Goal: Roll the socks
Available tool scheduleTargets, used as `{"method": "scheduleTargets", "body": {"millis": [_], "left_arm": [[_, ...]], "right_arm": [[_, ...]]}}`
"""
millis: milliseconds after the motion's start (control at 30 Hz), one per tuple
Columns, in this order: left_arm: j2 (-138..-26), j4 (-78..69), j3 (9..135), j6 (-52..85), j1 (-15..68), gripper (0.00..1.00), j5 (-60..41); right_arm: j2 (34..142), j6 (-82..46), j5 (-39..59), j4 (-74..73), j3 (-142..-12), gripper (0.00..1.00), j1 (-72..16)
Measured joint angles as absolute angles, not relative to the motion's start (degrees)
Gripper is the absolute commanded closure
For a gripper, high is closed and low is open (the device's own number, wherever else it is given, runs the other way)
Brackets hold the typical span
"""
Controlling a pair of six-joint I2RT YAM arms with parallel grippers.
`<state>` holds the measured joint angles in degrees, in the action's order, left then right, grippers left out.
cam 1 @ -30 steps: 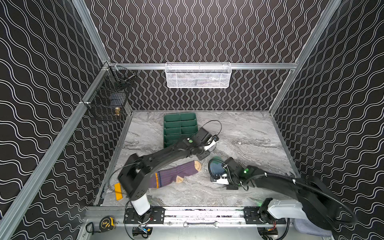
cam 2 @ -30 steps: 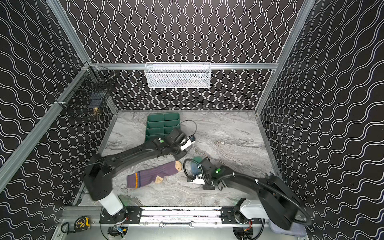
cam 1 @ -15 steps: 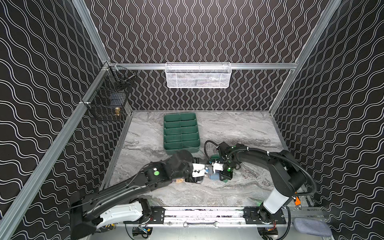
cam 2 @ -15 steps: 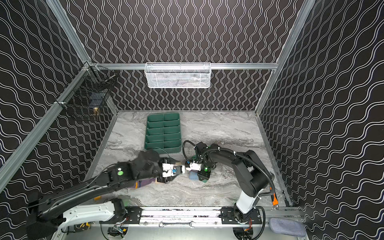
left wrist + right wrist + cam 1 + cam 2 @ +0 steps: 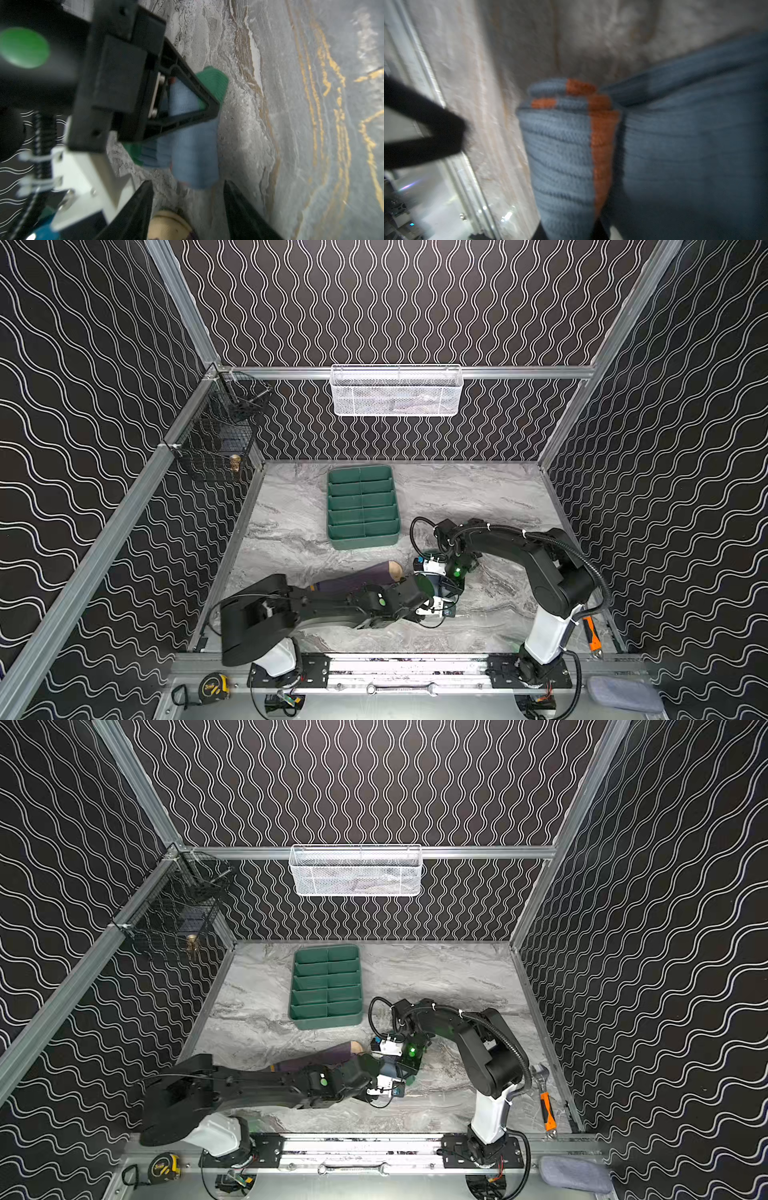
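Blue sock (image 5: 193,145): lying part-rolled on the marble tabletop (image 5: 478,497), near the purple sock's tan toe.
Right gripper (image 5: 207,108): clamping the roll, likely to stop it unwinding.
Left gripper (image 5: 187,184): standing with fingers apart at the roll's end, grasping nothing.
Purple sock (image 5: 357,578): lying flat, partly under the left arm.
Writing: nothing is showing legibly; the tape measure (image 5: 212,686) label is too small.

The left arm (image 5: 332,608) lies low and nearly flat, stretched from the near-left base rightward to the middle. Its gripper (image 5: 187,182) has its fingers spread apart, gripping nothing. The right arm (image 5: 519,539) rises from the near-right base, folds at a raised elbow and reaches left, wrist bent down. Its gripper (image 5: 207,104) appears clamped on the blue sock (image 5: 195,149), just beyond the left fingertips.
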<state>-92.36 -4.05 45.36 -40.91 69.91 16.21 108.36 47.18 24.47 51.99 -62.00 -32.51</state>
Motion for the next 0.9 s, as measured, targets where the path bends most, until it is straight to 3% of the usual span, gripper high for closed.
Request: {"method": "scheduleTargets", "body": {"millis": [367,433,600,700,733,900], "left_arm": [[-101.36,-8.21,48.1,-40.84,69.32,0.5,16.21],[-101.45,-8.01,48.1,-40.77,69.17,0.58,15.51],[-102.89,-5.82,49.21,-40.25,68.99,1.0,14.94],[-103.24,-4.51,50.24,-39.64,69.01,1.0,15.09],[-103.42,-4.36,50.54,-39.27,68.99,1.0,15.09],[-103.63,-4.01,51.07,-37.91,68.6,1.0,14.79]], "right_arm": [[108.92,47.64,29.17,51.72,-61.25,1.0,-32.38],[108.9,47.64,29.19,51.68,-61.23,1.0,-32.36],[108.9,47.37,29.17,51.72,-61.34,1.0,-32.27],[107.81,47.07,28.67,51.05,-60.73,1.0,-31.92],[106.91,46.94,28.29,50.24,-60.1,0.98,-31.79],[101.91,46.06,25.1,45.06,-56.82,0.65,-31.7]]}}
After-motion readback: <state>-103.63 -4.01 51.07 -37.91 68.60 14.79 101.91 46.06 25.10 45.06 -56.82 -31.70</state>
